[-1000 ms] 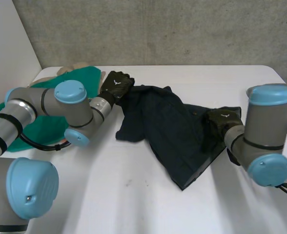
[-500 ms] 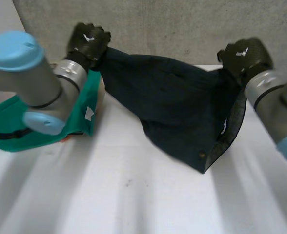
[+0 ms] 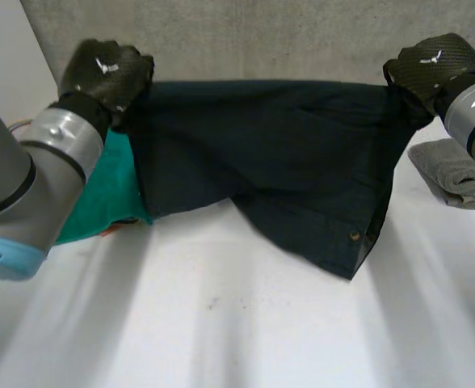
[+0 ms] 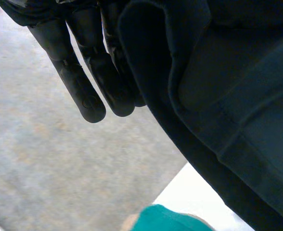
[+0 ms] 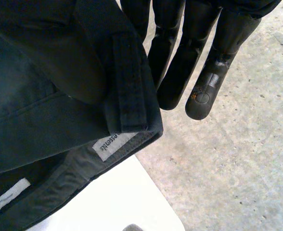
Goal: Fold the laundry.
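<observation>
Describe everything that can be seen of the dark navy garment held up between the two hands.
The dark navy garment looks like sturdy woven cotton with stitched seams. It hangs spread wide over the white table, its upper edge nearly level. The left hand pinches one upper corner, the right hand the other. The lower edge slopes down to a point with a small round stud. A white label is sewn inside the band near the right hand.

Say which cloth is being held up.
The dark garment, pinched between the left hand and right hand; the green cloth and grey cloth lie on the table.
</observation>
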Controlling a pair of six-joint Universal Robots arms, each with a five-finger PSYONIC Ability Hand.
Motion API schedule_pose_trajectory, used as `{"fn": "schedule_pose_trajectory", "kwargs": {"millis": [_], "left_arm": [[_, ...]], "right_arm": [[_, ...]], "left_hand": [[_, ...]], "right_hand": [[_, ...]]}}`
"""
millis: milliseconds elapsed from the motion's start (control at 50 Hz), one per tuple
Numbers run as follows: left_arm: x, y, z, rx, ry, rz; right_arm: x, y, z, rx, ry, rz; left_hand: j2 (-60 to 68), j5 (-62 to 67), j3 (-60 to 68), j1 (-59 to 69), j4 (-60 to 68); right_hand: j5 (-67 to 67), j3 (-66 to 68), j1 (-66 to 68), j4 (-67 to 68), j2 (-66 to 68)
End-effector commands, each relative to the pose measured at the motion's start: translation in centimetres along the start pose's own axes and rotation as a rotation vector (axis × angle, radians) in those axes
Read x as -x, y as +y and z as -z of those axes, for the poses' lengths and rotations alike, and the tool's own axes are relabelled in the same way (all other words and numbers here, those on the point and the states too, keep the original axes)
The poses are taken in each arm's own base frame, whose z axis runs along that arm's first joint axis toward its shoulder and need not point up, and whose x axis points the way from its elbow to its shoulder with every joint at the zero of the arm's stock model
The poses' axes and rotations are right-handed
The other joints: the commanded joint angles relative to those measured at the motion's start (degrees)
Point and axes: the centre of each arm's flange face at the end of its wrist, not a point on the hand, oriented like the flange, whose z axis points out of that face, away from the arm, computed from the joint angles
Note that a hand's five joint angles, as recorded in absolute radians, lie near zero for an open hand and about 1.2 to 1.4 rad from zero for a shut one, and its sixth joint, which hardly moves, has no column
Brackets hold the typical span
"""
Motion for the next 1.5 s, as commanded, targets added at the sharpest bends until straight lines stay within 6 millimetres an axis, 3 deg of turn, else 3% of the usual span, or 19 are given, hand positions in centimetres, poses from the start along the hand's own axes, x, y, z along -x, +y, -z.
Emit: {"fn": "schedule_pose_trajectory", "kwargs": {"millis": [20, 120, 200, 340, 440, 480, 600, 780, 860, 900, 920, 960, 980, 1000, 1060, 1140, 1280, 1360, 1500], "left_arm": [[2.8, -7.1, 0.9, -0.236, -0.156, 0.026], [6.4, -14.6, 4.7, -0.535, -0.299, 0.057], [7.8, -18.1, 7.9, -0.655, -0.341, 0.086], [8.4, -20.1, 10.2, -0.725, -0.35, 0.111], [8.0, -19.8, 9.5, -0.711, -0.334, 0.107], [7.2, -18.5, 7.7, -0.667, -0.314, 0.099], [4.8, -13.4, 2.1, -0.512, -0.256, 0.073], [0.6, 0.0, -7.0, -0.231, -0.152, 0.025], [-2.1, 5.0, -9.7, -0.165, -0.09, 0.024], [-3.1, 6.2, -10.6, -0.159, -0.073, 0.024], [-3.8, 7.0, -11.5, -0.168, -0.065, 0.025], [-3.7, 7.3, -12.4, -0.182, -0.081, 0.028], [-3.6, 7.2, -12.8, -0.196, -0.092, 0.029], [-3.3, 6.5, -13.3, -0.224, -0.112, 0.033], [-2.6, 5.5, -13.6, -0.244, -0.149, 0.05], [-1.7, 3.4, -12.6, -0.26, -0.188, 0.115], [-1.4, 1.7, -7.4, -0.194, -0.133, 0.138], [-3.3, 1.7, -3.4, -0.137, -0.046, 0.141], [-8.3, 4.8, 4.2, 0.053, 0.146, 0.14]], "right_arm": [[-3.9, -6.2, 2.8, -0.279, 0.15, -0.141], [-6.2, -11.0, 6.7, -0.488, 0.216, -0.203], [-6.6, -12.6, 8.7, -0.549, 0.203, -0.197], [-7.3, -12.3, 10.8, -0.45, 0.153, -0.19], [-7.4, -11.3, 10.9, -0.369, 0.13, -0.199], [-7.2, -10.9, 10.5, -0.352, 0.118, -0.205], [-5.3, -6.7, 5.7, -0.199, 0.044, -0.247], [-0.1, 0.9, -1.5, 0.023, -0.074, -0.273], [1.6, 4.4, -4.9, 0.075, -0.039, -0.22], [1.6, 6.0, -7.1, 0.051, 0.056, -0.204], [1.5, 6.5, -7.8, 0.037, 0.099, -0.201], [1.0, 7.0, -9.1, -0.009, 0.191, -0.195], [0.5, 7.1, -10.0, -0.069, 0.276, -0.186], [0.2, 7.0, -10.3, -0.092, 0.312, -0.186], [-0.1, 6.6, -10.5, -0.153, 0.36, -0.163], [-0.1, 5.2, -8.9, -0.167, 0.291, -0.146], [1.5, 4.6, -4.5, -0.085, 0.092, -0.138], [3.0, 6.3, -2.3, 0.053, -0.027, -0.158], [5.6, 8.0, 3.2, 0.258, -0.221, -0.192]], "left_hand": [[11.42, 14.79, 11.79, 14.17, 11.35], [11.42, 14.79, 11.79, 14.17, 11.35], [11.42, 14.79, 11.79, 14.17, 11.35], [11.42, 14.79, 11.79, 14.17, 11.35], [11.42, 14.79, 11.79, 14.17, 11.35], [11.42, 14.79, 11.79, 14.17, 11.35], [11.42, 14.79, 11.79, 14.17, 11.35], [11.42, 14.79, 11.79, 14.17, 11.35], [11.42, 14.79, 11.79, 14.17, 11.35], [11.42, 14.79, 11.79, 14.17, 11.35], [-0.39, 2.99, -0.01, 2.37, -0.45], [-33.48, -30.1, -33.1, -30.72, -33.55], [-44.96, -41.59, -44.59, -42.21, -45.03], [-54.24, -50.86, -53.86, -51.48, -54.31], [-56.68, -53.31, -56.31, -53.93, -56.75], [-56.35, -52.98, -55.98, -53.6, -56.42], [-56.01, -52.64, -55.64, -53.26, -56.08], [-55.51, -52.14, -55.14, -52.76, -55.58], [-52.15, -48.78, -51.78, -49.4, -52.22]], "right_hand": [[13.71, 12.63, 23.21, 11.97, 12.92], [13.71, 12.63, 23.21, 11.97, 12.92], [13.71, 12.63, 23.21, 11.97, 12.92], [13.71, 12.63, 23.21, 11.97, 12.92], [13.71, 12.63, 23.21, 11.97, 12.92], [13.71, 12.63, 23.21, 11.97, 12.92], [13.71, 12.63, 23.21, 11.97, 12.92], [13.71, 12.63, 23.21, 11.97, 12.92], [13.71, 12.63, 23.21, 11.97, 12.92], [13.71, 12.63, 23.21, 11.97, 12.92], [13.71, 12.63, 23.21, 11.97, 12.92], [-18.33, -19.4, -8.82, -20.07, -19.11], [-56.29, -57.37, -46.79, -58.03, -57.08], [-56.29, -57.37, -46.79, -58.03, -57.08], [-56.29, -57.37, -46.79, -58.03, -57.08], [-56.29, -57.37, -46.79, -58.03, -57.08], [-56.29, -57.37, -46.79, -58.03, -57.08], [-56.29, -57.37, -46.79, -58.03, -57.08], [-47.33, -48.41, -37.83, -49.07, -48.11]]}}
